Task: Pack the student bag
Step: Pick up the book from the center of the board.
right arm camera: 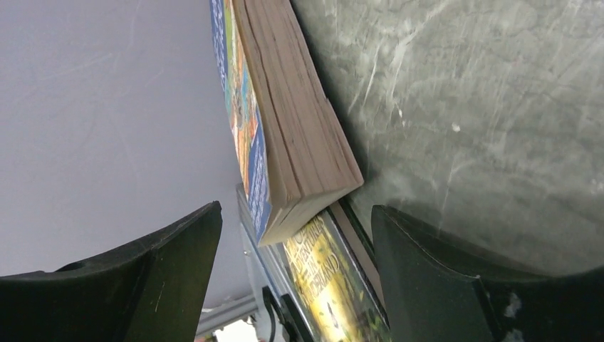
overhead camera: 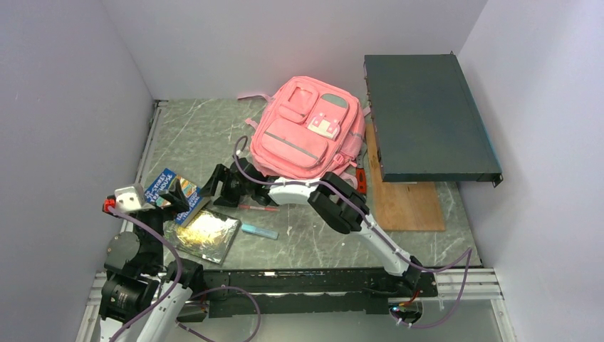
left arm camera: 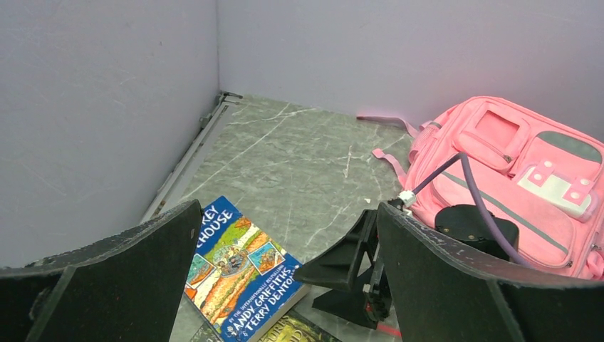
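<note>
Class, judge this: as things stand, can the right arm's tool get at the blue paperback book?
Probably yes: the open right tool faces the blue paperback book at its page edge, with nothing between them, though the left tool hovers close above.

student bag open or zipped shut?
Looks shut: the student bag lies front-up, pockets flat, no gap showing. Main zipper itself: cannot tell.

Blue book [overhead camera: 169, 187], gold book [overhead camera: 207, 234], wooden board [overhead camera: 409, 203]
</note>
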Robot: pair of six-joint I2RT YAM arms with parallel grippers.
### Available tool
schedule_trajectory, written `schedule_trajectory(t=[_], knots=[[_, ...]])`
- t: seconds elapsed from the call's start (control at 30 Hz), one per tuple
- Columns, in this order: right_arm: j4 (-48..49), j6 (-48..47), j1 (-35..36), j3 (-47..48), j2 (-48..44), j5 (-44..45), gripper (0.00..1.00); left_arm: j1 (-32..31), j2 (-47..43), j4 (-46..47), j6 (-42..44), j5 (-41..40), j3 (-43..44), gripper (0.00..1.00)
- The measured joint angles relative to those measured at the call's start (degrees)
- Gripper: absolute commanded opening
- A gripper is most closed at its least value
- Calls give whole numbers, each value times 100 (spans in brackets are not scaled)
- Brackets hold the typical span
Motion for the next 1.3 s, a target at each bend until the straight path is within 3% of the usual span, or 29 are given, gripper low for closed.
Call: schedule_trajectory(t=[0.33,0.5,0.6,0.83,1.0,1.17,1.3], knots=[[109,964,11,479,466,-50,73,0,-319,-61,-26,-216,4,97],[35,1161,13,922,767,-46,63,0,-374,-59,-61,-278,4,97],[-26,1257,15,1250,997,-46,52,0,-374,-68,-68,-302,4,96],[24,1285,4,1384,1137,-50,15,0,-374,-68,-70,-348,4,96],[264,883,-87,1255,1054,-144,0,0,-369,-68,-70,-358,4,97],[192,2,-245,323,133,-245,0,0,-321,-68,-68,-358,4,98],[-247,-1145,-428,-396,-1110,-343,0,0,-232,-59,-63,-332,4,99]])
